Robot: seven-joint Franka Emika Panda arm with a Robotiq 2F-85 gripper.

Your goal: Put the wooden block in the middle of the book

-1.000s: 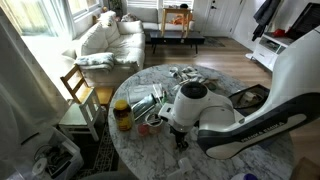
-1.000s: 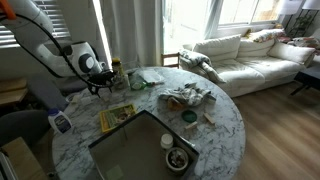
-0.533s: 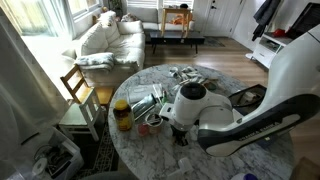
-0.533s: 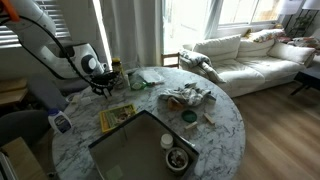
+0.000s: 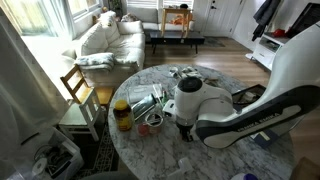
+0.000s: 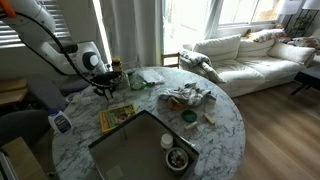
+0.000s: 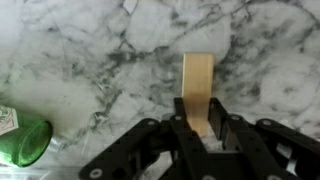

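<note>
The wooden block [image 7: 198, 85], a pale upright slat, stands out in front of my gripper [image 7: 200, 125] in the wrist view. The black fingers are shut on its lower end, over the white marble table [image 7: 80, 60]. In both exterior views the gripper [image 5: 186, 128] [image 6: 103, 90] points down near the table's edge, and the block is too small to make out there. The book [image 6: 117, 116], with a yellow-green cover, lies flat on the table a short way from the gripper. The arm hides it from the opposite side.
A green bottle [image 7: 20, 140] lies at the wrist view's lower left. The table also holds a dark rectangular tray [image 6: 140, 150], a bowl [image 6: 178, 158], a yellow-lidded jar [image 5: 122, 115] and a heap of clutter [image 6: 188, 97]. A wooden chair [image 5: 78, 90] stands by the table.
The fingers have closed on the wooden block. The gripper head has shifted slightly along the table edge since the earlier frames.
</note>
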